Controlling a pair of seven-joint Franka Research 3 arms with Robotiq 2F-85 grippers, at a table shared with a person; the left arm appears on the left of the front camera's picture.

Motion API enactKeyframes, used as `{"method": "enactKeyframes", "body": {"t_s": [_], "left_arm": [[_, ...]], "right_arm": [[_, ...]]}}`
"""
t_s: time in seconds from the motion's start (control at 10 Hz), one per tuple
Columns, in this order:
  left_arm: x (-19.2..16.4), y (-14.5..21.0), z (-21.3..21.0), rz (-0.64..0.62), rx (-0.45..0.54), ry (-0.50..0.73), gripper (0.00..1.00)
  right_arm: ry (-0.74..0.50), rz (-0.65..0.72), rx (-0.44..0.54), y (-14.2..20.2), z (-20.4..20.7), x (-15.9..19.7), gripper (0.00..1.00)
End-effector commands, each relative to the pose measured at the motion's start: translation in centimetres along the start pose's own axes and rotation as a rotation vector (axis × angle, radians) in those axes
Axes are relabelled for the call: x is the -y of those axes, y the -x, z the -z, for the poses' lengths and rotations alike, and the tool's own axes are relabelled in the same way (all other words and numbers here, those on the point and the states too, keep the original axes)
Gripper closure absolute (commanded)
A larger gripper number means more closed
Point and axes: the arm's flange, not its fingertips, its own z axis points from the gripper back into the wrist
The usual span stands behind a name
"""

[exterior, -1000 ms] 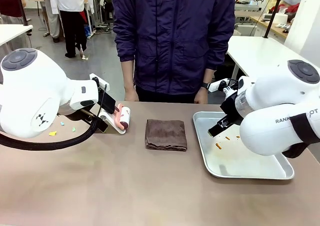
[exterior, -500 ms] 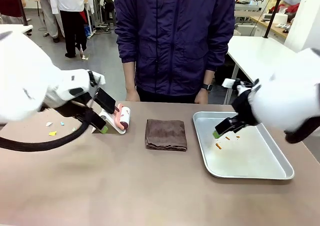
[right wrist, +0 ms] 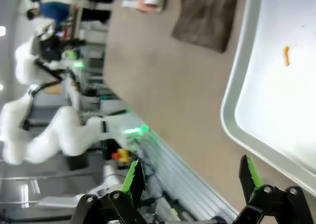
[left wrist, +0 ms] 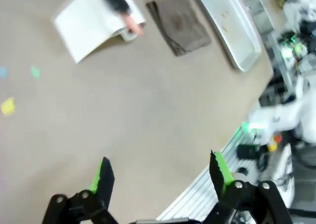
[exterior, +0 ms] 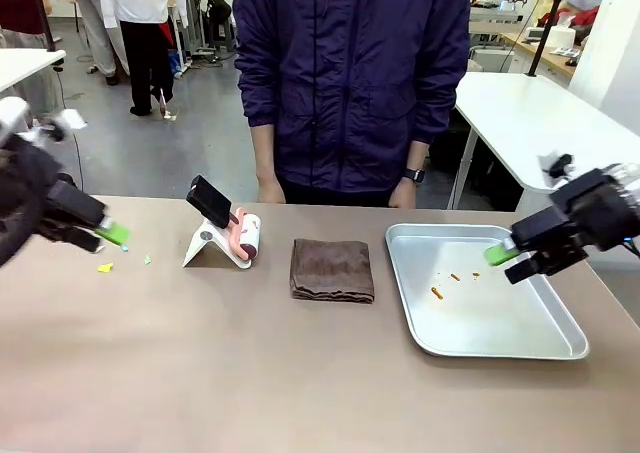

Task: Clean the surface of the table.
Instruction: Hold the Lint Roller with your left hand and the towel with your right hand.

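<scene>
At the frame's left edge the black, green-padded left gripper (exterior: 105, 235) hangs with fingers spread, empty. The right gripper (exterior: 510, 261), likewise spread, hovers mid-right over the shiny silver metal tray (exterior: 540, 348). The matte brownish-taupe table (exterior: 250, 373) spans the lower frame.

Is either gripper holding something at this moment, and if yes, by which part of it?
Nothing is held. The left gripper and the right gripper both stand open, with nothing between their fingers.
</scene>
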Motion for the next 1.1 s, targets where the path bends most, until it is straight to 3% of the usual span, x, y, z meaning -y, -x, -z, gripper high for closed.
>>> {"method": "enactKeyframes", "body": {"t_s": [0.0, 0.1, 0.3, 0.5, 0.6, 0.7, 0.8, 1.0], "left_arm": [[-5.8, 3.6, -4.0, -0.112, 0.203, 0.086, 0.00], [-9.3, 5.7, -6.1, -0.156, 0.284, 0.173, 0.00], [-15.7, 8.6, -7.5, -0.335, 0.344, 0.153, 0.00], [-19.4, 10.7, -7.2, -0.471, 0.425, 0.186, 0.00], [-20.5, 11.0, -7.1, -0.502, 0.470, 0.186, 0.00], [-17.6, 12.3, -8.2, -0.451, 0.393, 0.149, 0.00], [-17.6, 12.3, -8.2, -0.451, 0.393, 0.149, 0.00], [-17.6, 12.3, -8.2, -0.451, 0.393, 0.149, 0.00]], "right_arm": [[-0.142, 0.095, 0.120, 4.5, -2.0, 4.9, 0.00], [-0.202, 0.170, 0.208, 6.5, -3.9, 7.8, 0.00], [-0.245, 0.302, 0.351, 9.2, -6.8, 12.3, 0.00], [-0.246, 0.403, 0.450, 11.4, -8.7, 15.1, 0.00], [-0.225, 0.423, 0.479, 11.7, -9.0, 15.6, 0.00], [-0.106, 0.418, 0.547, 11.6, -8.7, 15.4, 0.00], [-0.226, 0.447, 0.430, 11.0, -11.4, 17.3, 0.00], [-0.226, 0.447, 0.430, 11.0, -11.4, 17.3, 0.00]]}}
